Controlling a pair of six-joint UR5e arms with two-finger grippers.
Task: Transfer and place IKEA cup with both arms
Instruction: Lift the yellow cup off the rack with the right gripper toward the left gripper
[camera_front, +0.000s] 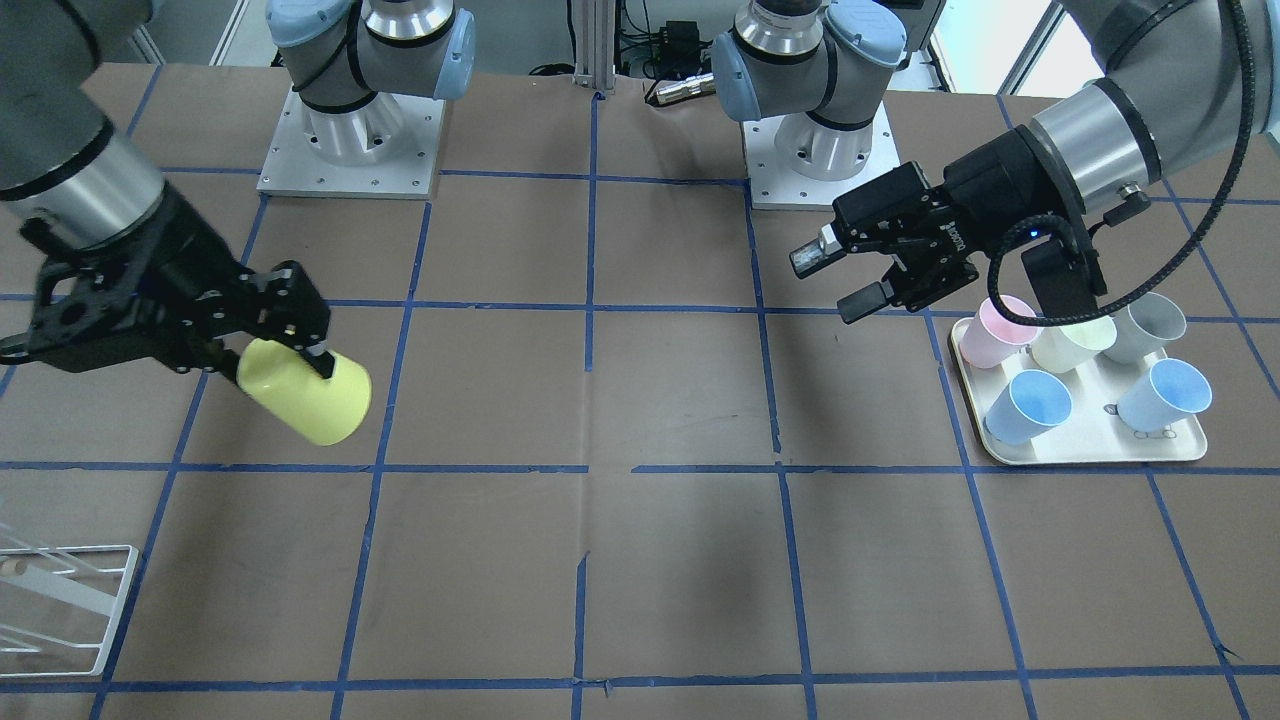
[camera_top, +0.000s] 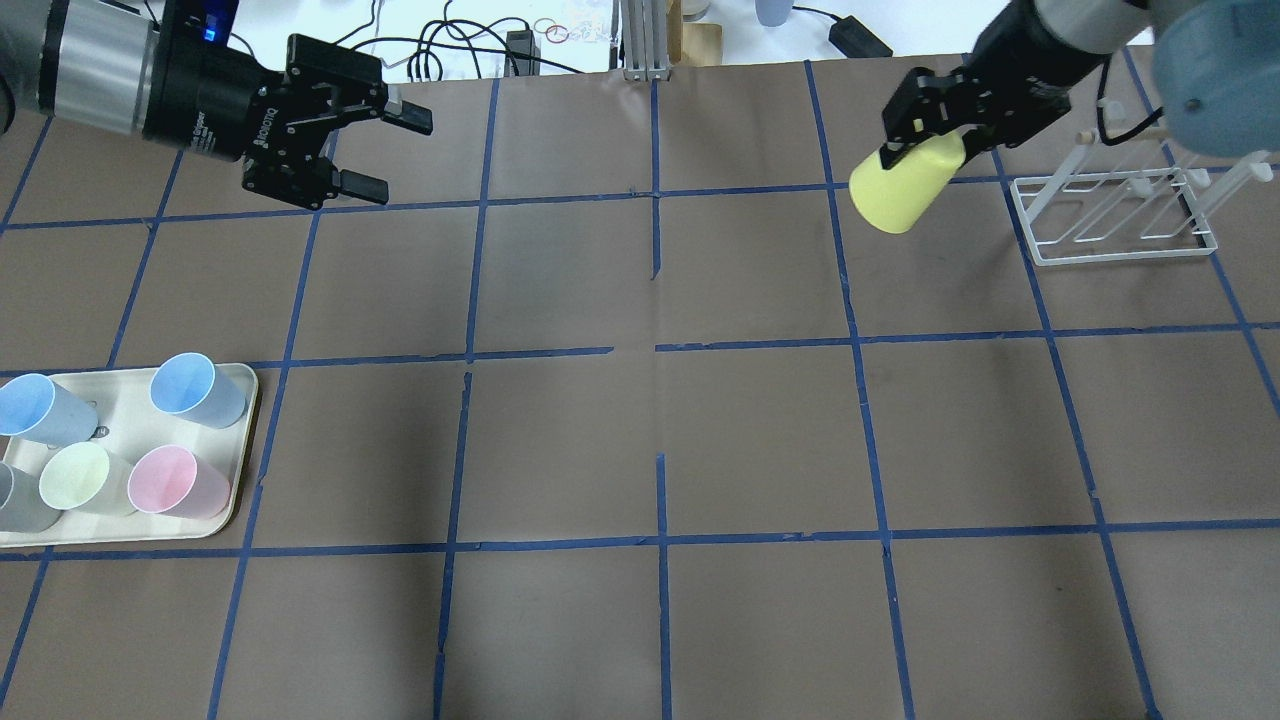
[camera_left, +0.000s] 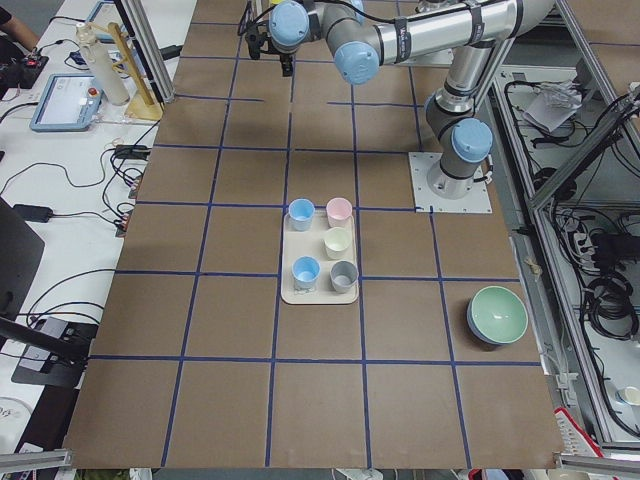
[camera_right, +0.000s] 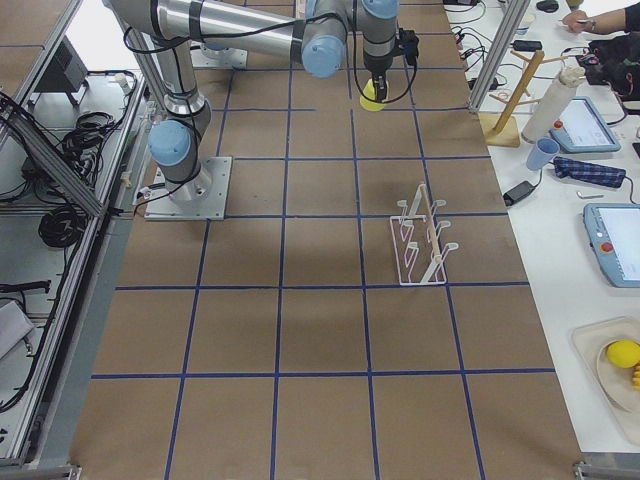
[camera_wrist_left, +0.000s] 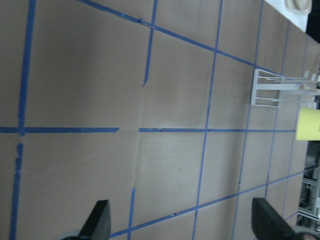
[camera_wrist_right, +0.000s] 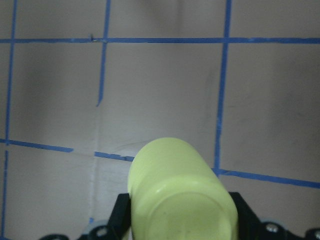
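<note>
The lime-yellow IKEA cup (camera_front: 305, 395) is tilted on its side in the air above the table, held by my right gripper (camera_front: 290, 362), which is shut on it. It also shows in the overhead view (camera_top: 905, 185), the right wrist view (camera_wrist_right: 180, 195) and the exterior right view (camera_right: 372, 98). The right gripper (camera_top: 925, 140) hangs close to the white wire rack (camera_top: 1110, 215). My left gripper (camera_top: 398, 155) is open and empty above the table's far left part, also seen from the front (camera_front: 828, 282). The left wrist view shows its fingertips (camera_wrist_left: 100, 222) spread apart and the cup (camera_wrist_left: 307, 124) far off.
A cream tray (camera_top: 120, 420) with several pastel cups (blue, pink, cream, grey) sits at my left, below the left arm (camera_front: 1080, 440). The wire rack (camera_front: 60, 600) stands at my right. A green bowl (camera_left: 497, 315) sits near the table's left end.
</note>
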